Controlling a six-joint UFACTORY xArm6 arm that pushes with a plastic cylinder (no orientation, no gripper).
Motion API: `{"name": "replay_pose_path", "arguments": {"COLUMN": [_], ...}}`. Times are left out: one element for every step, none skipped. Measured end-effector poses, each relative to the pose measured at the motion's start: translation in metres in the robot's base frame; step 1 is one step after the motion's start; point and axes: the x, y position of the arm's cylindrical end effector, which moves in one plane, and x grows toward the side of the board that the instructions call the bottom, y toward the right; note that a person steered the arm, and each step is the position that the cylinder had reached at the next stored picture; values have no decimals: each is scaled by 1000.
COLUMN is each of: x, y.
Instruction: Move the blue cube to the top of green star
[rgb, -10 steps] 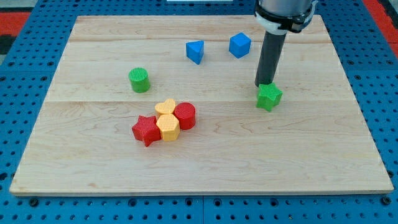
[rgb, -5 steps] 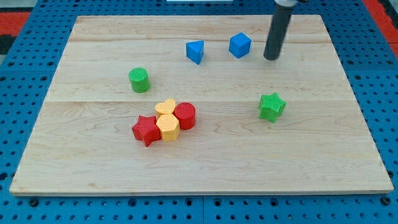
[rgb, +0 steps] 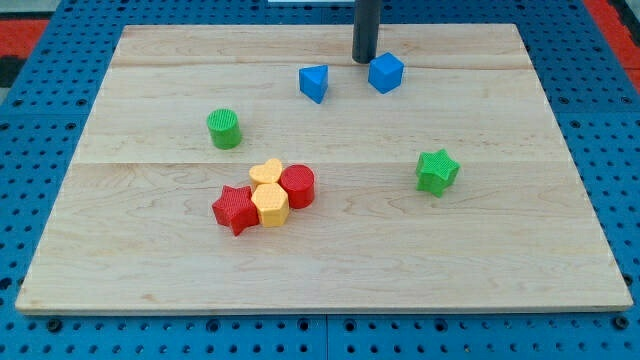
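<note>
My tip (rgb: 364, 60) sits just left of the blue cube (rgb: 386, 72), maybe touching, hard to tell. No claw here, just a rod. Green star (rgb: 436, 171) is well below, toward the right.

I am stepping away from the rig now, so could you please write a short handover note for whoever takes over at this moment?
My tip sits near the view's top, just left of the blue cube, close to it; contact cannot be told.
The green star lies lower and toward the view's right, well apart from the cube.
Done: tip placed beside the cube. The cube is not yet above the star.
Left: push the cube toward the view's right and down, until it sits just above the star.
Not involved: blue triangular block, green cylinder, and the red and yellow cluster.
</note>
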Motion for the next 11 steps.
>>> {"name": "replay_pose_path", "arguments": {"x": [17,13,9,12,15,16,38,56,74,78,78], "y": [14,54,86,90,78,57,56,56,56,42,25]}}
